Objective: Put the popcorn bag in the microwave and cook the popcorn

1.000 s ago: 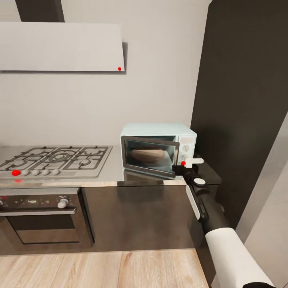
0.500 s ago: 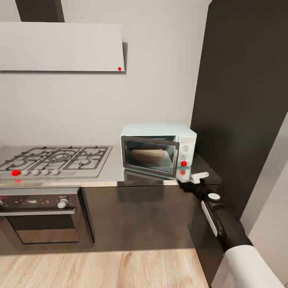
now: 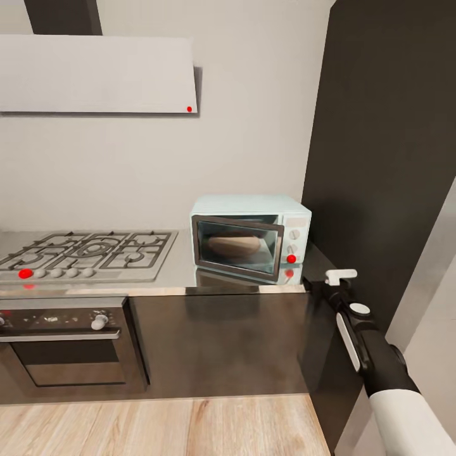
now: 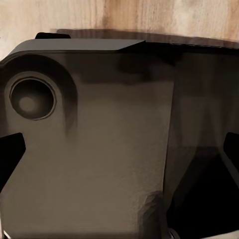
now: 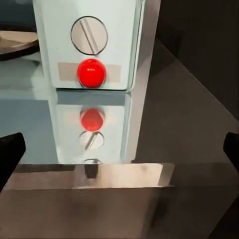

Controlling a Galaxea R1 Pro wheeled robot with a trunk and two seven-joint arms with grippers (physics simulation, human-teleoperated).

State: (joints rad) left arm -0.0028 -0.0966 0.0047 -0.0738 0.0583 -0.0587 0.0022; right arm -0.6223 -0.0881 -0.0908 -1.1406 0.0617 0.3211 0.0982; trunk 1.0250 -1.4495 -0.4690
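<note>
1. Nearest is the pale wooden plank floor [image 3: 158, 427], which runs along the foot of the dark glossy cabinet fronts [image 3: 215, 342].
2. The right arm with its white sleeve and black forearm [image 3: 373, 361] reaches up from the lower right corner. Its right gripper [image 3: 326, 284] hangs at the front edge of the tabletop, right of the microwave and apart from it. In the right wrist view the two dark fingertips [image 5: 11, 154] stand wide apart with nothing between them, so this gripper is open.
3. The left wrist view shows a dark rounded body [image 4: 84, 149] over wooden floor, with dark finger ends at both borders; if the left gripper is open or closed, I cannot tell.
4. At the left, below the tabletop, is a dark built-in oven with a pale knob [image 3: 63, 342].
5. The glossy grey mirror-like tabletop [image 3: 183, 282] carries the steel gas hob with grates [image 3: 88, 253] at the left.
6. The boxy pale mint-blue microwave with a silver-framed dark glass door [image 3: 250, 237] stands at the right end. Its door is partly open, and behind the glass a tan rounded shape, the mustard-tan popcorn bag [image 3: 233, 244], lies inside.
7. On its white side panel the lower round red button [image 5: 91, 72] sits under a grey knob [image 5: 89, 35].
8. Farthest, a flat white hood [image 3: 95, 74] hangs on the pale grey wall.
</note>
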